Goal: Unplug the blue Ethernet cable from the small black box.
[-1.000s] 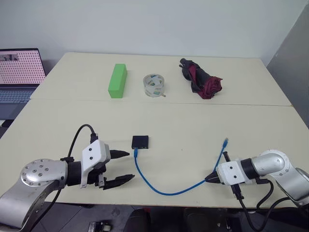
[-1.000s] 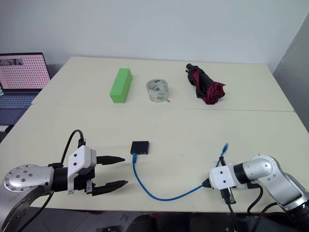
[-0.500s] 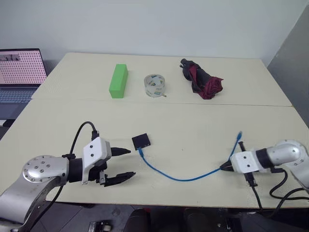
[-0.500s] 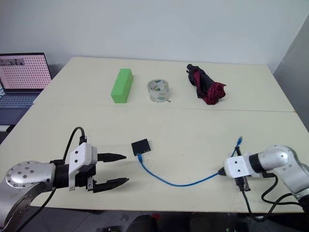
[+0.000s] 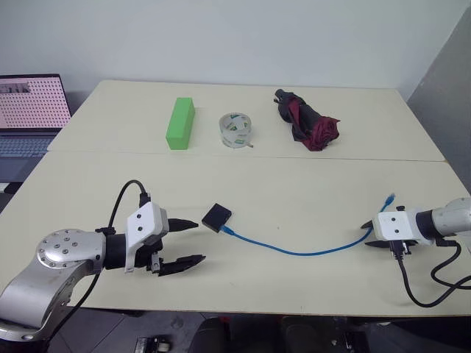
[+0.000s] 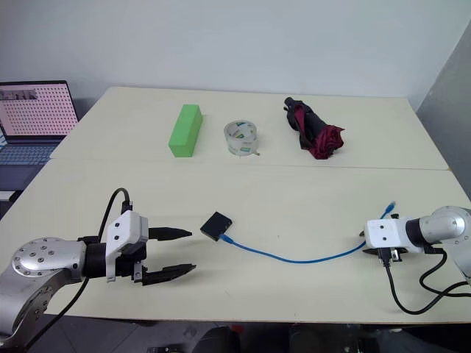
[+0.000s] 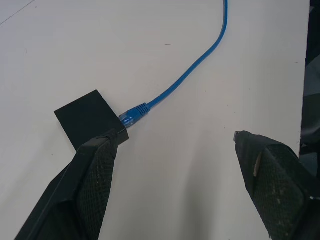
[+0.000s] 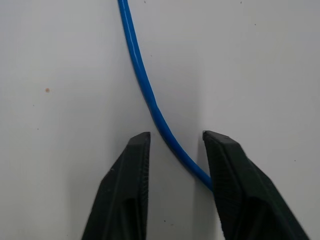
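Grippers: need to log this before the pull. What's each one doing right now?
Left gripper: open, holding nothing, beside the small black box.
Right gripper: open, the blue Ethernet cable running between its fingers.

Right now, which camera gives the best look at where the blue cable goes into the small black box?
The left wrist view: the blue Ethernet cable shows its plug seated in the small black box, close up. Both eye views show the box and the whole cable across the table, the plug tiny. The right wrist view shows cable alone, between the right gripper fingers.
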